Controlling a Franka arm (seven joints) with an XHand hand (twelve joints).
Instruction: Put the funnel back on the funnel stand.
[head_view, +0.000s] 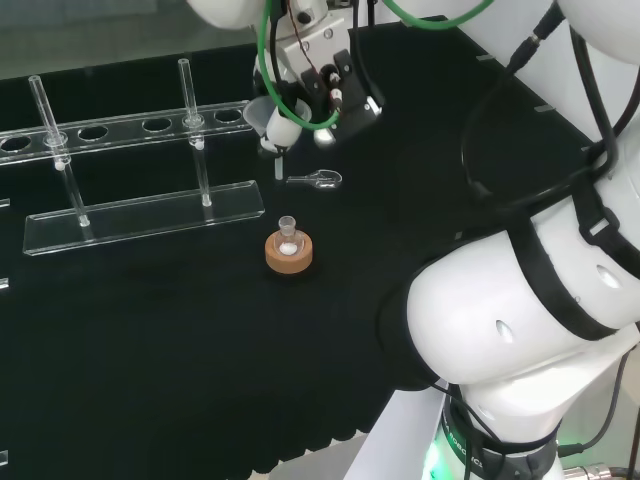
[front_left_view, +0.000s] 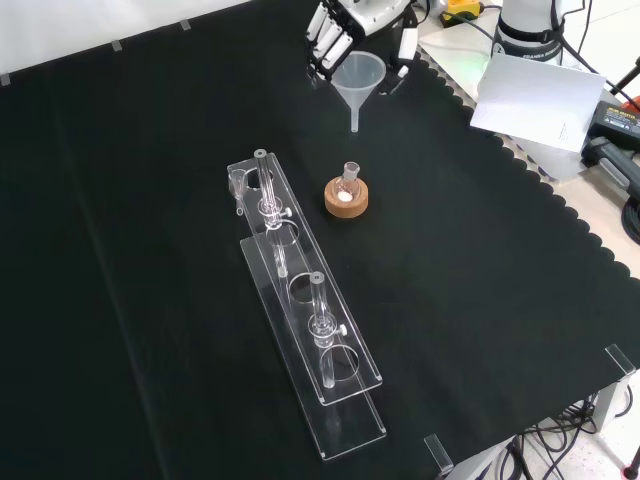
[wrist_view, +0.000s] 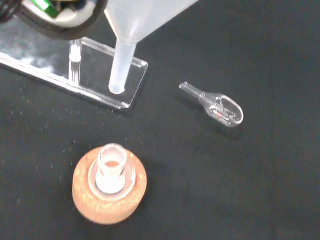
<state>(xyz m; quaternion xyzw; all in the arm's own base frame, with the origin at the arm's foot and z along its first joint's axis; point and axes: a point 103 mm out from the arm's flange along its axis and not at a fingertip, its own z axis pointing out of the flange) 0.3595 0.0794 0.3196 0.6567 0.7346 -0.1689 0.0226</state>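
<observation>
Funnel (front_left_view: 361, 80) held in the air by the hand (front_left_view: 340, 30), beyond the far end of the stand (front_left_view: 300, 290) in the front view.

The fingers curl round the funnel's cone, stem pointing down, above the cloth and apart from the flask (front_left_view: 346, 192) on its cork ring. To do this well, I judge the stem should stay upright and be centred over a free hole before lowering. The wrist view shows a small glass scoop (wrist_view: 220, 106) on the cloth, which the front view hardly reveals.
</observation>
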